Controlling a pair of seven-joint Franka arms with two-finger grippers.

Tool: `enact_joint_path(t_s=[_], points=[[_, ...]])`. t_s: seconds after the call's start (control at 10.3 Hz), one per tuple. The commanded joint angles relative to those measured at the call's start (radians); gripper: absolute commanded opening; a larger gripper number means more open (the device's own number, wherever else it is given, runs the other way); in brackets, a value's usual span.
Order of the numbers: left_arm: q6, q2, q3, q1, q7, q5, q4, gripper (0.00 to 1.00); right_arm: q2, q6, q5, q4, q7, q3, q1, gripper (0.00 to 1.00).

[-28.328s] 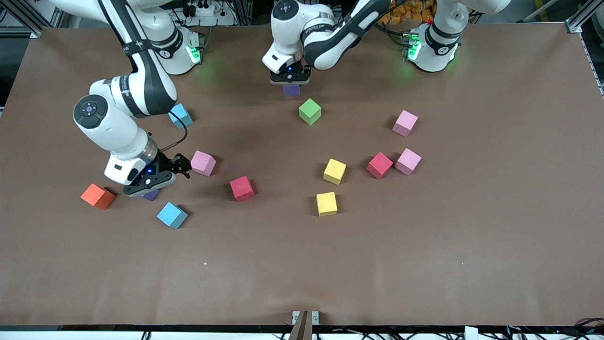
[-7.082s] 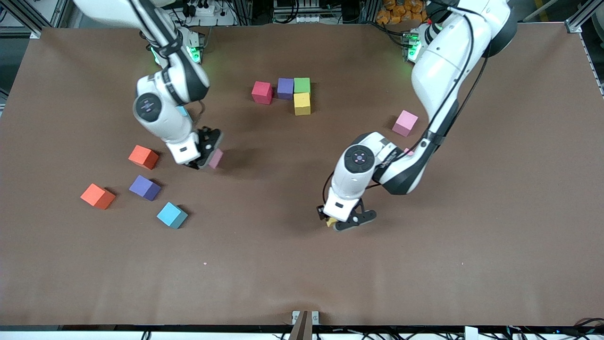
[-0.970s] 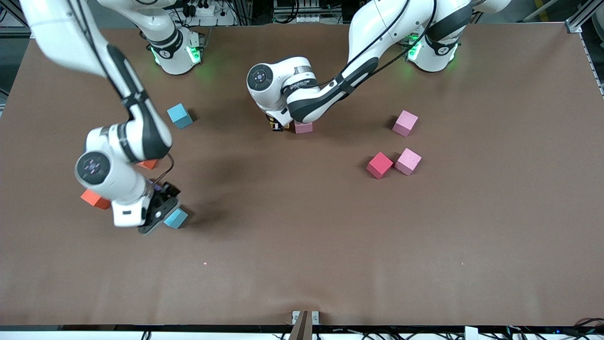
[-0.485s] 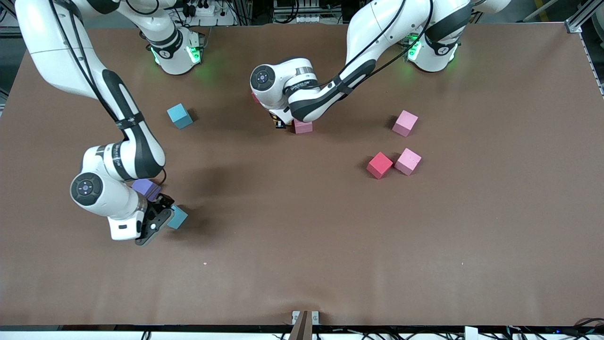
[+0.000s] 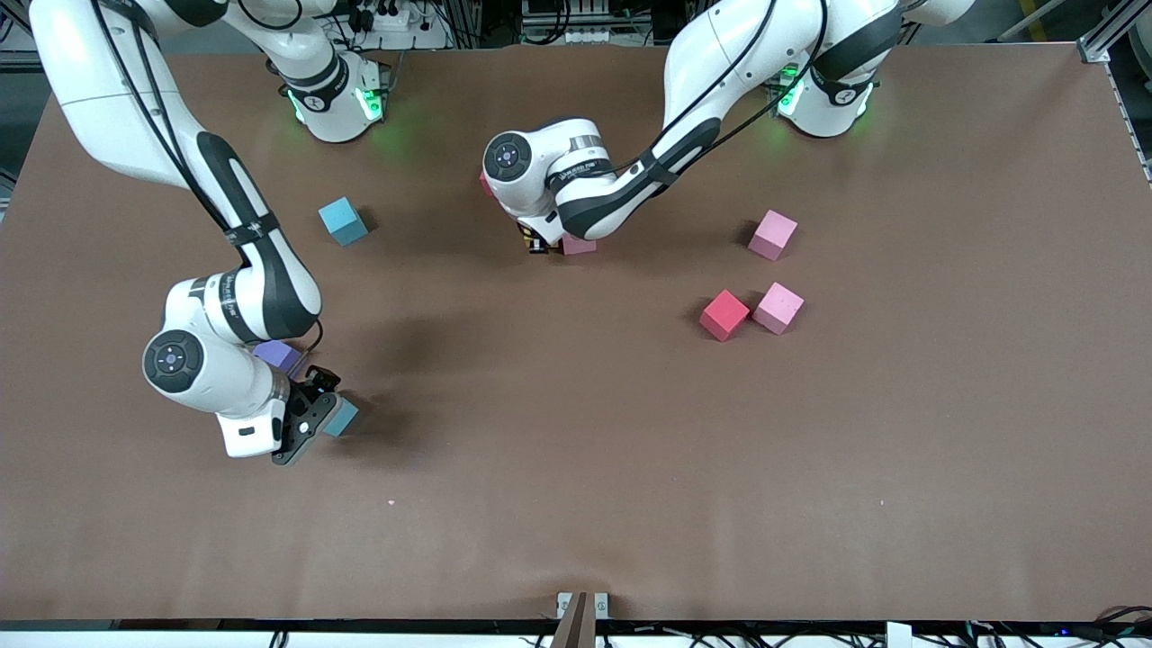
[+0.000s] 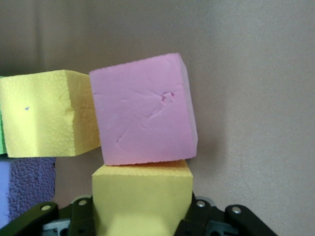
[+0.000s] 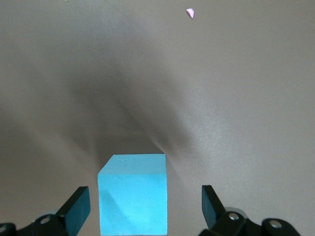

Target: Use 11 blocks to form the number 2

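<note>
The left gripper [image 6: 140, 223], clamped on a yellow block [image 6: 141, 196], is set flush against the pink block [image 6: 144, 109]. The right gripper [image 7: 145, 209], spread, is centred astride the blue block [image 7: 133, 194].

Under me lies a brown bench [image 5: 630, 468], matte and plain, with soft shadows across it. A tiny pink speck [image 5: 391, 502] sits on its surface toward the front camera, seen also from my right wrist [image 7: 190, 13]. At the bench's near edge, midway along, a small metal bracket [image 5: 581, 605] is fixed. Along the top edge run aluminium frame rails [image 5: 1107, 36], cables and a power strip [image 5: 387, 16].
</note>
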Motion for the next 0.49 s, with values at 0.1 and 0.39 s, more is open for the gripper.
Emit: enact_joint_path(t_s=[0.1, 0.39], points=[[0.009, -0.013, 0.0, -0.039, -0.214, 0.026, -0.023, 1.0, 0.023, 0.011, 0.01, -0.004, -0.051, 0.025, -0.027, 1.0], [-0.086, -0.061, -0.006, -0.022, -0.168, 0.029, -0.006, 1.0, 0.023, 0.011, 0.012, -0.027, -0.074, 0.027, -0.033, 1.0]])
